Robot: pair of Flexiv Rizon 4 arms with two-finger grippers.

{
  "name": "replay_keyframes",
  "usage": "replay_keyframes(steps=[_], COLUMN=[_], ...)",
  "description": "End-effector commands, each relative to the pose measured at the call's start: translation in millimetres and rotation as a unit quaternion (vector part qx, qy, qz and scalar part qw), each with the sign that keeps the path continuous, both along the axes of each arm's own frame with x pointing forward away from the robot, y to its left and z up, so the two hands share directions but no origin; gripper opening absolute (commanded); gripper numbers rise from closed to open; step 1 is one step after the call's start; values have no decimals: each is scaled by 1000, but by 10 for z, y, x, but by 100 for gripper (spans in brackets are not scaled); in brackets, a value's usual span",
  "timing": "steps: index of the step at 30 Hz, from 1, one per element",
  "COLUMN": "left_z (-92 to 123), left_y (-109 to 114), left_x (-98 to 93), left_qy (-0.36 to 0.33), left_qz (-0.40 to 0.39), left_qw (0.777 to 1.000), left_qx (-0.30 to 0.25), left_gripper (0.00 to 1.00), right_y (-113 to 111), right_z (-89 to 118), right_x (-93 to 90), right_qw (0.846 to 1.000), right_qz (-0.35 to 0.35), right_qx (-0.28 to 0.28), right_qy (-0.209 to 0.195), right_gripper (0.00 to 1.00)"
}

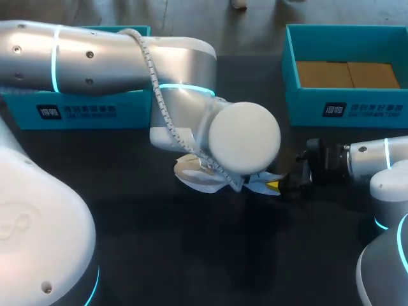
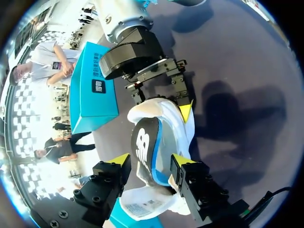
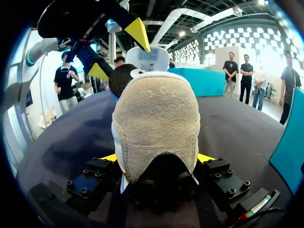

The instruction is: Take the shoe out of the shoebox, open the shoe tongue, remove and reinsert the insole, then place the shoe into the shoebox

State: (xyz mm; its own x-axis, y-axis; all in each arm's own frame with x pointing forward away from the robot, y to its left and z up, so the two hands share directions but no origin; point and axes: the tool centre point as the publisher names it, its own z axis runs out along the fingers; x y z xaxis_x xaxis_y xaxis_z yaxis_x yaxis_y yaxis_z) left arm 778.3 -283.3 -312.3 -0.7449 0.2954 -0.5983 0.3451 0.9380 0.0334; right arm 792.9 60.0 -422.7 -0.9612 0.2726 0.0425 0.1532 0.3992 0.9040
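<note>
You look mid insole-removal: right gripper [image 3: 159,159] clamps the shoe [image 3: 154,118], so close the spread left gripper [image 2: 152,160] on the insole [image 2: 146,142].

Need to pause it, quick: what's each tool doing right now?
Left tool: at the shoe, state cannot be told.
Right tool: closed on the shoe.

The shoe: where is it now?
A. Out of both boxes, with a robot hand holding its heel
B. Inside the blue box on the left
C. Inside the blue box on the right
A: the shoe is out over the black table, in neither box, and the right hand squeezes its heel.
</note>
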Motion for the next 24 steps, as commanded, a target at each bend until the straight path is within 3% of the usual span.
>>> replay_keyframes(steps=[1,24], left_z=[-48,-163], left_y=[-40,-110], left_x=[29,239], left_qy=[-5,-28], left_qz=[0,1], left_qw=[1000,1000], left_qx=[2,4], left_gripper=[54,48], right_y=[6,6], right_z=[3,3], right_x=[-5,-5], right_qw=[1000,1000], right_qz=[-1,-1], right_qx=[-3,-3], right_qy=[1,1], right_gripper=[0,0])
